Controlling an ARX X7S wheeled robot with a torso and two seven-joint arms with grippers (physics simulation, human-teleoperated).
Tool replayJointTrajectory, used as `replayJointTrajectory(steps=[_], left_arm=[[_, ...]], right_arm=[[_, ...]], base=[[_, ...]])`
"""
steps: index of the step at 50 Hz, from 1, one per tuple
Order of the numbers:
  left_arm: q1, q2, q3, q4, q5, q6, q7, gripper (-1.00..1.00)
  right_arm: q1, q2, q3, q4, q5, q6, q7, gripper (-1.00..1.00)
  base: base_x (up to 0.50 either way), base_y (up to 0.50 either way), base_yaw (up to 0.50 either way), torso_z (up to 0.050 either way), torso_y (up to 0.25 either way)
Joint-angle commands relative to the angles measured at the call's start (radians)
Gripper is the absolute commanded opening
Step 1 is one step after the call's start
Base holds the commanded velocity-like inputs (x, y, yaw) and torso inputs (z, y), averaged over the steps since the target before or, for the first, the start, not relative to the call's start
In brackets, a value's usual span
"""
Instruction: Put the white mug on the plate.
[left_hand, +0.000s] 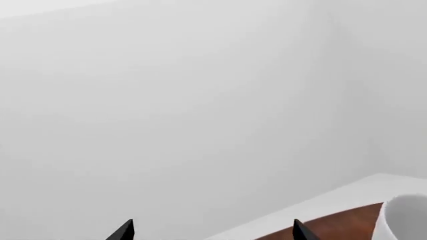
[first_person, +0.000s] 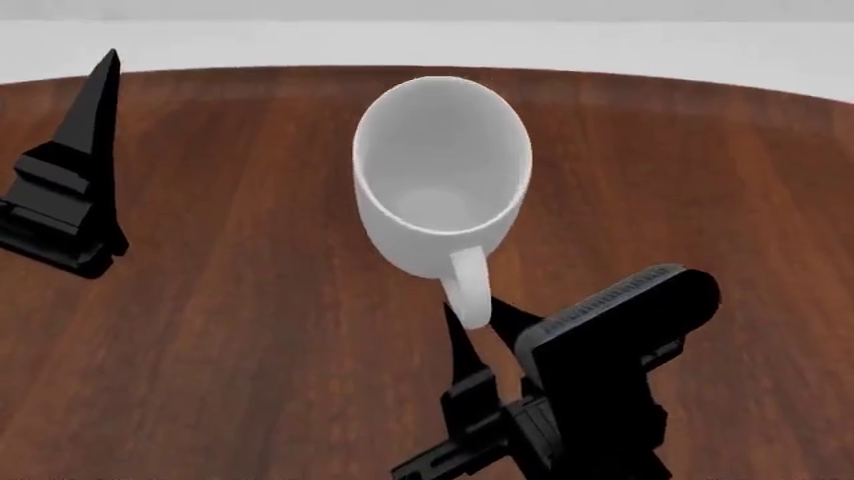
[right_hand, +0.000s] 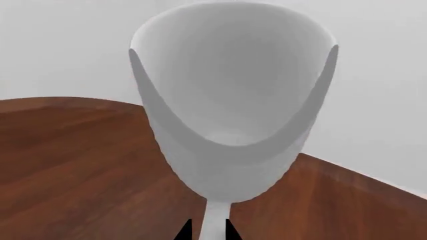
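The right gripper (first_person: 470, 325) had its fingers (right_hand: 231, 231) closed narrowly on the loop handle (right_hand: 215, 220) of the white mug (first_person: 441, 175), one dark fingertip showing on either side of the handle in the right wrist view, so the mug stood directly ahead of the fingers with its open mouth facing up and slightly tilted. Whether the mug's base rested on the tabletop (first_person: 240, 300) or was just clear of it could not be told. The plate appeared in no view. To do this step well, the grip on the handle probably needed to stay firm and centred, since a mug held by its handle alone tends to swing; a slow, level carry would likely limit that. The left gripper (left_hand: 212, 231) was held away from the work, its fingers (left_hand: 123, 231) spread wide and empty, with the mug off to one side of them.
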Motion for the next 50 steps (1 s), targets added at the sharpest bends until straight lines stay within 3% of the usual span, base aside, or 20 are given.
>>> replayJointTrajectory(steps=[1,38,50], left_arm=[[0.008,-0.008,0.018,-0.042,0.021,0.043,0.003,1.0],[0.04,0.0,0.062,-0.185,0.076,0.207,0.024,1.0],[0.038,0.007,0.083,-0.245,0.097,0.25,0.029,1.0]], right_arm=[[-0.094,0.079,0.012,-0.121,0.001,-0.025,0.072,-1.0],[-0.46,0.292,-0.023,-0.409,-0.126,-0.24,0.267,-1.0],[-0.576,0.359,-0.047,-0.485,-0.222,-0.32,0.333,-1.0]], base=[[0.0,0.0,0.0,-0.031,0.242],[0.0,0.0,0.0,-0.031,0.245],[0.0,0.0,0.0,-0.002,0.01]])
